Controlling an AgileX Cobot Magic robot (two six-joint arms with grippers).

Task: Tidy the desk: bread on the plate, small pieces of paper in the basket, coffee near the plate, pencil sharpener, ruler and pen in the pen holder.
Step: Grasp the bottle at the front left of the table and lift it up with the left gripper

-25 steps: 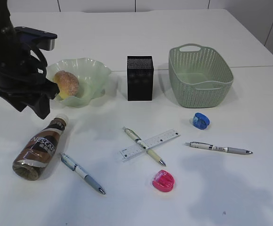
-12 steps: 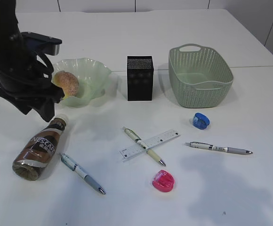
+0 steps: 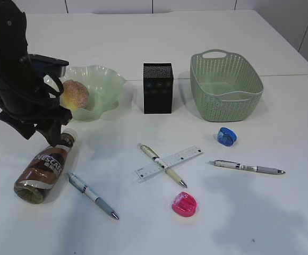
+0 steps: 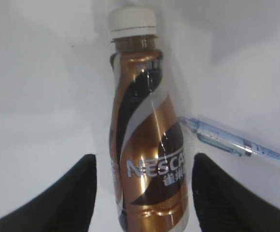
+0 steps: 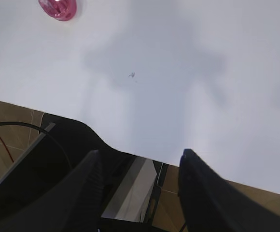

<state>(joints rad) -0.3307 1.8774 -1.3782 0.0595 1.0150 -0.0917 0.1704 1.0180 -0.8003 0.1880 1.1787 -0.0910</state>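
A brown coffee bottle (image 3: pixel 43 169) lies on its side at the left. In the left wrist view the coffee bottle (image 4: pixel 147 145) lies between the open fingers of my left gripper (image 4: pixel 142 193), which hovers above it. In the exterior view the left gripper (image 3: pixel 50 139) is over the bottle's cap end. Bread (image 3: pixel 75 94) lies on the green plate (image 3: pixel 103 85). A black pen holder (image 3: pixel 157 88) stands mid-table. A ruler (image 3: pixel 170 162), three pens (image 3: pixel 162 164) (image 3: pixel 93 195) (image 3: pixel 247 168), a blue sharpener (image 3: pixel 227 136) and a pink sharpener (image 3: pixel 184 204) lie loose. My right gripper (image 5: pixel 139 181) is open and empty past the table's front edge.
A green woven basket (image 3: pixel 225 79) stands at the back right. A pen (image 4: pixel 241 145) lies just right of the bottle. The pink sharpener (image 5: pixel 58 8) shows in the right wrist view. The table's front edge (image 5: pixel 130 154) crosses that view.
My left arm has moved right and down from beside the plate to above the coffee bottle. Nothing else has moved.
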